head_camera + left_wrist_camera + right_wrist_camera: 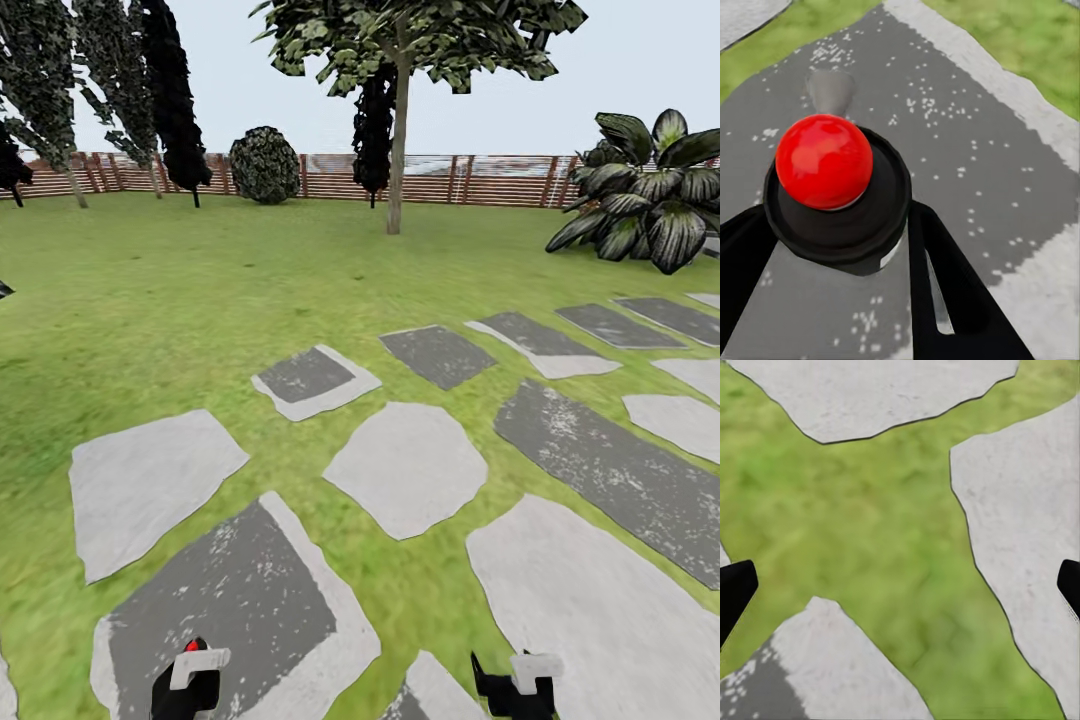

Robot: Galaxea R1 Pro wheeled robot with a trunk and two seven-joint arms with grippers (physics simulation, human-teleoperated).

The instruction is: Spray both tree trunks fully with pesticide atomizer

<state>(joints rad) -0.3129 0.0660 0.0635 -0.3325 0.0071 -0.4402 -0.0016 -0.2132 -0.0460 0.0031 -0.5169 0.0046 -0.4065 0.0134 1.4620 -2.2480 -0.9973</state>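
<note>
My left gripper [190, 668] sits at the bottom of the head view, shut on the pesticide atomizer [192, 645]. In the left wrist view the atomizer [823, 161] shows a round red knob on a black collar, held between the black fingers [952, 292] over a dark speckled stone. My right gripper [515, 685] is open and holds nothing; its wrist view has a fingertip at each side edge over grass [870, 532]. One tree [397, 150] with a straight grey-tan trunk and jagged green foliage stands far ahead on the lawn [180, 270]. I see a faint pale puff of mist just beyond the red knob.
Grey and dark stepping stones [405, 465] cross the grass just ahead. The brown slat fence [480, 180] closes the far side. Near-black trees [175, 100], a round bush [265, 165], leaning thin-trunked trees [45, 90] at far left and a broad-leaved plant [650, 195] at right.
</note>
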